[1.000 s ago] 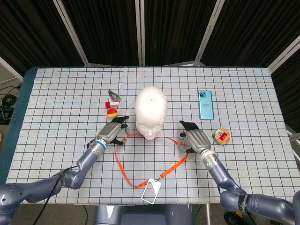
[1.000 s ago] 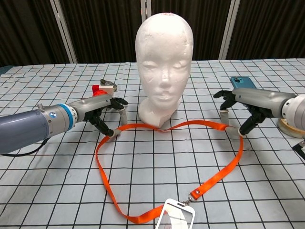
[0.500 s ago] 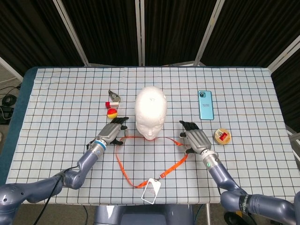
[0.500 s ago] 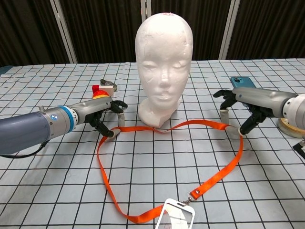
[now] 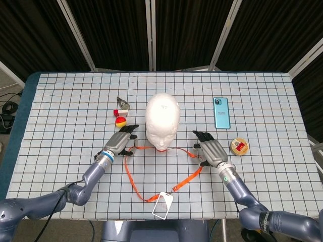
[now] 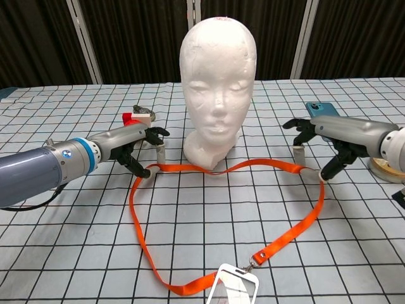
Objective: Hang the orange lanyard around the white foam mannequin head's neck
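The orange lanyard (image 6: 209, 170) is lying in a loop on the table (image 6: 57, 253), its far edge touching the base of the white foam mannequin head (image 6: 218, 76), the badge holder (image 6: 235, 288) nearest me. The left hand (image 6: 138, 151) is pinching the strap on one side, the right hand (image 6: 316, 142) pinching it opposite. Neither grip looks deep, so I'm worrying the strap slips free on lifting, or snags on the chin and topples the light head.
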`<state>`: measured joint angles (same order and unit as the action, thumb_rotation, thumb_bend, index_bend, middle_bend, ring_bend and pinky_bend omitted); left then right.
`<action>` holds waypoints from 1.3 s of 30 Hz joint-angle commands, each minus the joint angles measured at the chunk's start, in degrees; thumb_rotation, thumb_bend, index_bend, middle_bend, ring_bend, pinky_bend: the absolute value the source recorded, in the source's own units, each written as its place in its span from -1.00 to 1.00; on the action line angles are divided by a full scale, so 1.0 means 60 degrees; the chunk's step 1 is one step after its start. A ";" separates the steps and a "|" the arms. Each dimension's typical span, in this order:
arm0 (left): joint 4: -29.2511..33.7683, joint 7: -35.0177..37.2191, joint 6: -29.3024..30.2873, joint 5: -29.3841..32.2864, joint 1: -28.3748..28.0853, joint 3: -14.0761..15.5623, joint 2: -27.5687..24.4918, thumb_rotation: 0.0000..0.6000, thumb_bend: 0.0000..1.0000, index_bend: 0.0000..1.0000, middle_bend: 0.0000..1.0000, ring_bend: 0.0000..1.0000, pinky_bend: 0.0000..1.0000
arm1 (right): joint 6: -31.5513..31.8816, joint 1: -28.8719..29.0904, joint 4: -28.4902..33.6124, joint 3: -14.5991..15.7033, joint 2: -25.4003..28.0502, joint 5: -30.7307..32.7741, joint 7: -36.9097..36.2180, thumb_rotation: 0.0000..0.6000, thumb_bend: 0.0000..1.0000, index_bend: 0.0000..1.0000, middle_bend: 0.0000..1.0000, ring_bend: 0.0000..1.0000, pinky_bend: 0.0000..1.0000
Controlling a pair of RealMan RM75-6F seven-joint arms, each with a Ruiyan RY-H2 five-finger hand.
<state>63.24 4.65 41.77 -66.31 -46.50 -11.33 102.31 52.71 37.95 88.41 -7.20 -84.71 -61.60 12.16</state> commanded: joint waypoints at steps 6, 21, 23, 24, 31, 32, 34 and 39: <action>0.0922 0.0515 0.1079 -0.1167 0.0630 0.0569 -0.0646 1.00 0.02 0.31 -1.00 -1.00 -1.00 | 0.0135 -0.0153 0.0443 0.0438 0.0549 -0.1333 -0.0316 1.00 -0.08 0.47 -0.97 -1.00 -1.00; 0.2836 0.1326 0.3360 -0.3189 0.1575 0.1318 -0.2096 1.00 0.02 0.31 -1.00 -1.00 -1.00 | 0.1663 -0.0622 0.0939 0.1354 0.1653 -0.4643 -0.0478 1.00 -0.08 0.48 -0.93 -1.00 -1.00; 0.3083 0.1287 0.3612 -0.3301 0.1648 0.1282 -0.2279 1.00 0.02 0.31 -1.00 -1.00 -1.00 | 0.2032 -0.0700 0.0980 0.1332 0.1780 -0.4969 -0.0656 1.00 -0.08 0.48 -0.92 -1.00 -1.00; 0.3227 0.1262 0.3714 -0.3302 0.1682 0.1233 -0.2384 1.00 0.02 0.31 -1.00 -1.00 -1.00 | 0.2234 -0.0740 0.1055 0.1301 0.1869 -0.5119 -0.0836 1.00 -0.08 0.48 -0.91 -1.00 -1.00; 0.4381 0.1168 0.4081 -0.2857 0.1870 0.0716 -0.3176 1.00 0.02 0.34 -1.00 -1.00 -1.00 | 0.2917 -0.0737 0.1900 0.0783 0.2440 -0.5370 -0.1874 1.00 -0.08 0.49 -0.90 -1.00 -1.00; 0.4516 0.1183 0.4142 -0.2816 0.1888 0.0634 -0.3273 1.00 0.02 0.34 -1.00 -1.00 -1.00 | 0.2938 -0.0716 0.2036 0.0682 0.2504 -0.5322 -0.1929 1.00 -0.08 0.49 -0.90 -1.00 -1.00; 0.4759 0.1186 0.4173 -0.2690 0.1890 0.0467 -0.3466 1.00 0.02 0.34 -1.00 -1.00 -1.00 | 0.2965 -0.0664 0.2306 0.0453 0.2602 -0.5174 -0.2016 1.00 -0.08 0.49 -0.90 -1.00 -1.00; 0.5441 0.0976 0.3919 -0.2040 0.1781 0.0013 -0.3901 1.00 0.01 0.33 -1.00 -1.00 -1.00 | 0.2895 -0.0498 0.2656 -0.0022 0.2657 -0.4766 -0.2535 1.00 -0.08 0.49 -0.88 -1.00 -1.00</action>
<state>94.00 11.21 66.31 -80.38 -35.47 -10.09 80.08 70.29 34.41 103.56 -6.25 -69.00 -91.26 -1.23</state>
